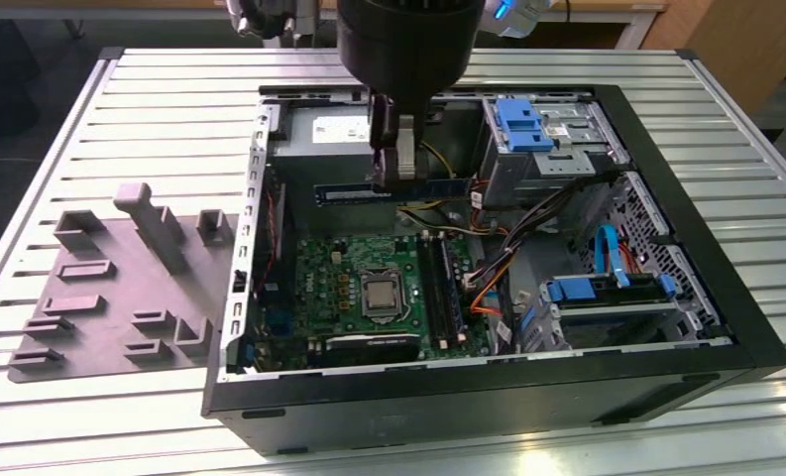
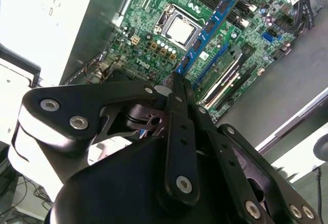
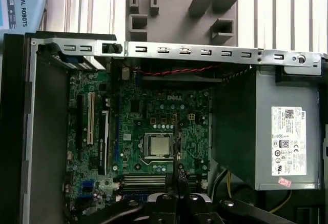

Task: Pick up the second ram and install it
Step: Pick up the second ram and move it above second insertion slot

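Note:
My gripper [image 1: 393, 178] hangs over the open computer case, in front of the grey power-supply box [image 1: 320, 134]. It is shut on the middle of the second ram [image 1: 346, 192], a dark blue stick held level and edge-down above the green motherboard [image 1: 353, 283]. In the second wrist view the ram [image 2: 210, 26] runs out from between the fingertips [image 2: 180, 88] across the board, its row of black chips showing. The long black memory slots [image 1: 442, 288] lie lower, beside the processor socket [image 1: 382, 296]. In the first wrist view the gripper [image 3: 177, 190] points down at the motherboard [image 3: 154, 126].
The black case [image 1: 710, 327] lies on its side on a slatted metal table [image 1: 88, 416]. Bundled cables [image 1: 499, 268] and drive cages with blue clips [image 1: 538, 124] crowd the exterior view's right. A grey fixture plate [image 1: 115, 288] with raised holders lies to the left of the case.

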You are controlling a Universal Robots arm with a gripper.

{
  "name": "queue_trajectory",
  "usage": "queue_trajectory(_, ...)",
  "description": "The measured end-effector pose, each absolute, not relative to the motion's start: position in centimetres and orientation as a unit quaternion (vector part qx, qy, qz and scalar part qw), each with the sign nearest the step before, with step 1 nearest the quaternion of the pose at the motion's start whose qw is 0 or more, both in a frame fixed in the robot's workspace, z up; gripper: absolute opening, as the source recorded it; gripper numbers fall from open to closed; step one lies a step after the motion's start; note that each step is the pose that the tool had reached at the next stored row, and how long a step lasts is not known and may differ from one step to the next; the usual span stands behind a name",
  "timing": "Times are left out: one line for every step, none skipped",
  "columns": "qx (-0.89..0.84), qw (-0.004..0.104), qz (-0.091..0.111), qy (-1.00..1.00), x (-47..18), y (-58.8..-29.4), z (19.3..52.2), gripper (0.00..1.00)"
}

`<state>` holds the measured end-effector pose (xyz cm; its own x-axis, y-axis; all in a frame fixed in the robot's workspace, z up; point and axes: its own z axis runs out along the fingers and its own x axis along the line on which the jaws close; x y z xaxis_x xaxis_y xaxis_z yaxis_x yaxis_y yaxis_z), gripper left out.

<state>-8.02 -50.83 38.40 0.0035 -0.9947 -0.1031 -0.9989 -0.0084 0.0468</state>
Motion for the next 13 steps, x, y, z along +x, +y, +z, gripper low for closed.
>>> queue_trajectory(-0.708, 0.02, 0.053, 0.704, -7.9, -50.8, 38.4, 0.12)
queue_trajectory(-0.708, 0.02, 0.053, 0.704, -7.8, -50.8, 38.3, 0.12)
queue_trajectory(-0.708, 0.02, 0.053, 0.704, -7.6, -50.8, 38.3, 0.12)
queue_trajectory(-0.708, 0.019, 0.053, 0.704, -7.5, -50.8, 38.2, 0.12)
queue_trajectory(-0.708, 0.019, 0.054, 0.704, -7.4, -50.8, 38.2, 0.12)
queue_trajectory(-0.708, 0.019, 0.054, 0.704, -7.3, -50.8, 38.1, 0.12)
queue_trajectory(-0.708, 0.019, 0.054, 0.704, -7.1, -50.8, 38.0, 0.12)
queue_trajectory(-0.708, 0.019, 0.054, 0.704, -7.0, -50.8, 37.9, 0.12)
queue_trajectory(-0.708, 0.019, 0.054, 0.704, -6.9, -50.8, 37.8, 0.12)
queue_trajectory(-0.708, 0.019, 0.054, 0.704, -6.8, -50.8, 37.6, 0.12)
queue_trajectory(-0.708, 0.018, 0.054, 0.704, -6.7, -50.8, 37.5, 0.12)
queue_trajectory(-0.708, 0.018, 0.055, 0.704, -6.7, -50.8, 37.4, 0.12)
queue_trajectory(-0.708, 0.018, 0.055, 0.704, -6.6, -50.8, 37.2, 0.12)
